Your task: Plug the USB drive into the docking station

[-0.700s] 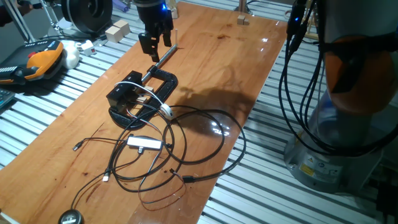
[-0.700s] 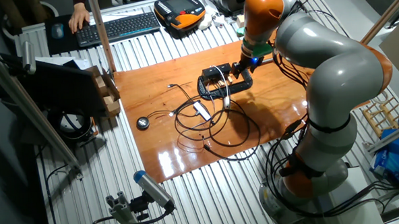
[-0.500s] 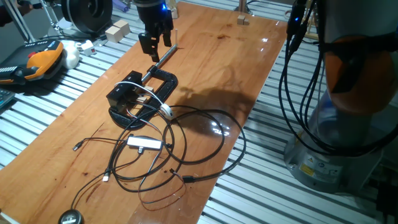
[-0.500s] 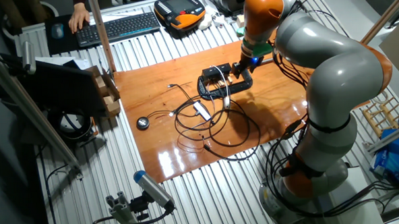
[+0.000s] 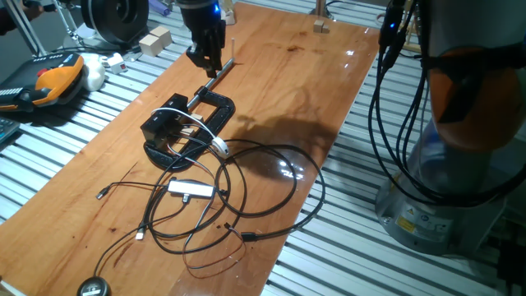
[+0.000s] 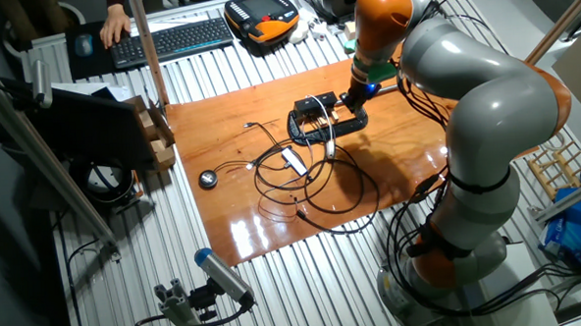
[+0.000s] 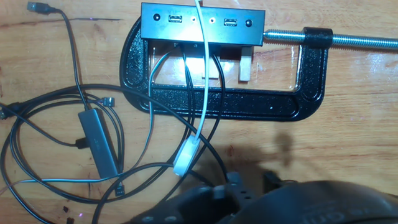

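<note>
One fixed view: the gripper [image 5: 205,56] hangs fingers drawn together above the wooden board [image 5: 279,90], beyond the docking station [image 5: 168,127].
Other fixed view: ribbed metal table [image 6: 276,282], keyboard [image 6: 172,40].
Hand view: clamp [image 7: 273,102] frames the station.

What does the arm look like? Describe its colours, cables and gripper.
The arm has bulky rounded silver-grey links with orange joint sections. Black cables hang loosely alongside it. A small blue light glows at the wrist, above a dark, black two-finger gripper.
</note>
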